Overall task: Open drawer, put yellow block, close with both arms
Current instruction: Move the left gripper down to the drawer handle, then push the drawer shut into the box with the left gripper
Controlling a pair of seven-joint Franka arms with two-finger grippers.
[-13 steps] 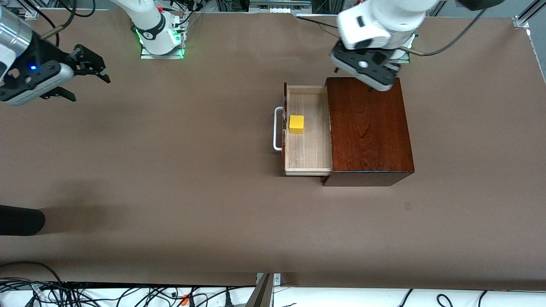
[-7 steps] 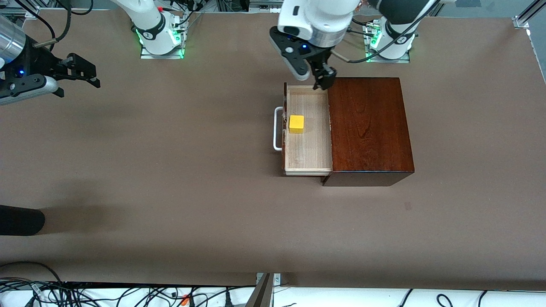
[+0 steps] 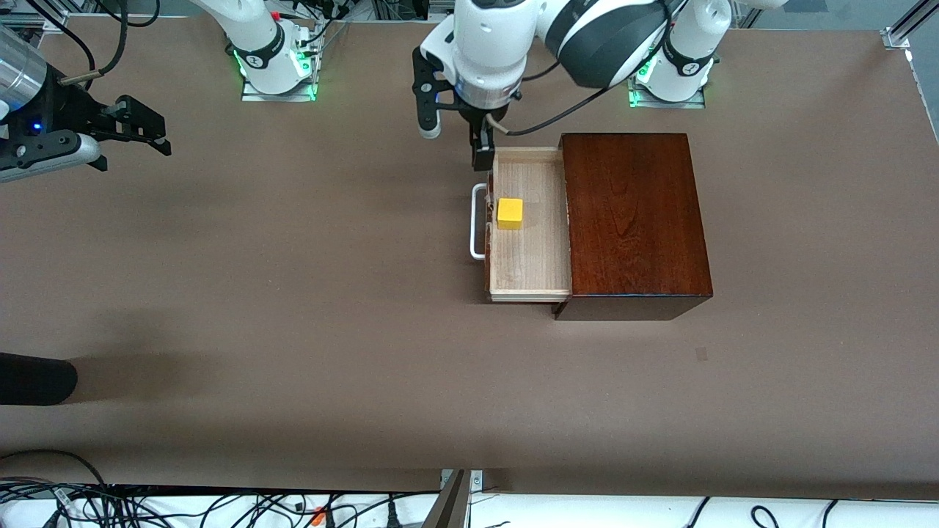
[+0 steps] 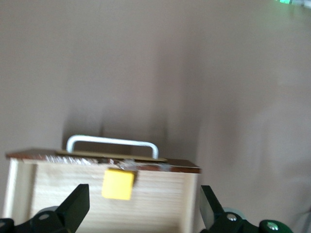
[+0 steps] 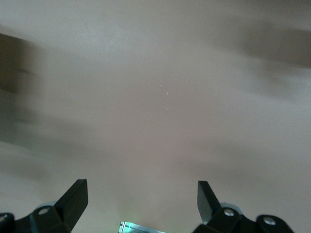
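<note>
The right pincer (image 3: 139,132) hung with its fingers spread wide over bare tabletop (image 3: 293,293) at the right arm's end. The left pincer (image 3: 480,150), also wide open, hovered over the pulled-out drawer (image 3: 532,249) at its corner. The yellow block (image 3: 510,213) sat inside the drawer, near the white handle (image 3: 477,220).

One drawer (image 3: 530,224), one yellow block (image 3: 510,213), two arms (image 3: 506,44).
</note>
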